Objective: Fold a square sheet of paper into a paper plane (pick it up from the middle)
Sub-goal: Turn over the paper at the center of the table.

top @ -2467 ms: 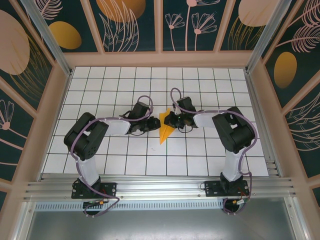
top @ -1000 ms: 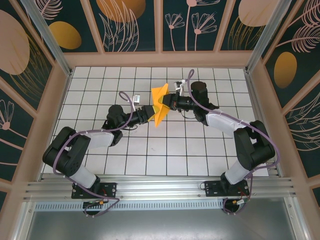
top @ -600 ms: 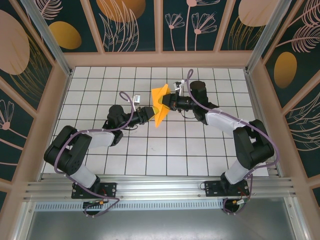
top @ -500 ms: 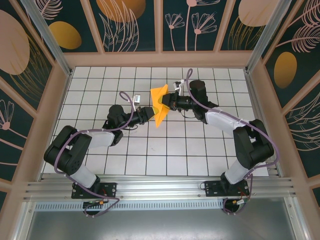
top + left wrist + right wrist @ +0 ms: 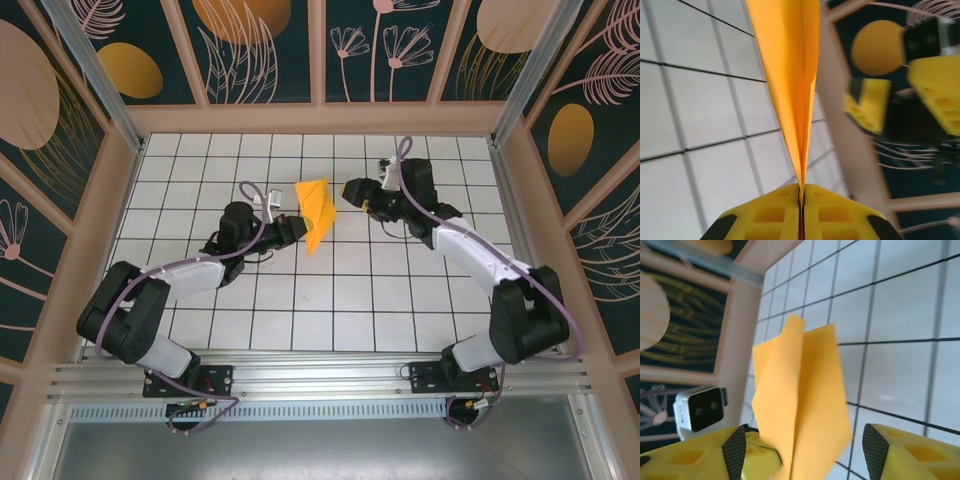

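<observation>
Pinching the paper plane [image 5: 792,75], the left gripper [image 5: 801,194] has its fingers pressed together on the folded edge; the paper juts out beyond its fingertips. The right gripper [image 5: 805,447], fingers spread apart, faces the plane just ahead of its tips, above the tiled table [image 5: 400,290].

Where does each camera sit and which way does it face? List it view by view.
Top external: fixed above and behind the arms, looking down on the tiled table; both arm bases at bottom, left pincer shut on the paper plane, right pincer open beside it.
Left wrist: on the left arm, facing along its shut yellow fingers up the plane's edge.
Right wrist: on the right arm, facing between its open fingers at the plane's broad side.
Shared: both wrist views show the plane.
</observation>
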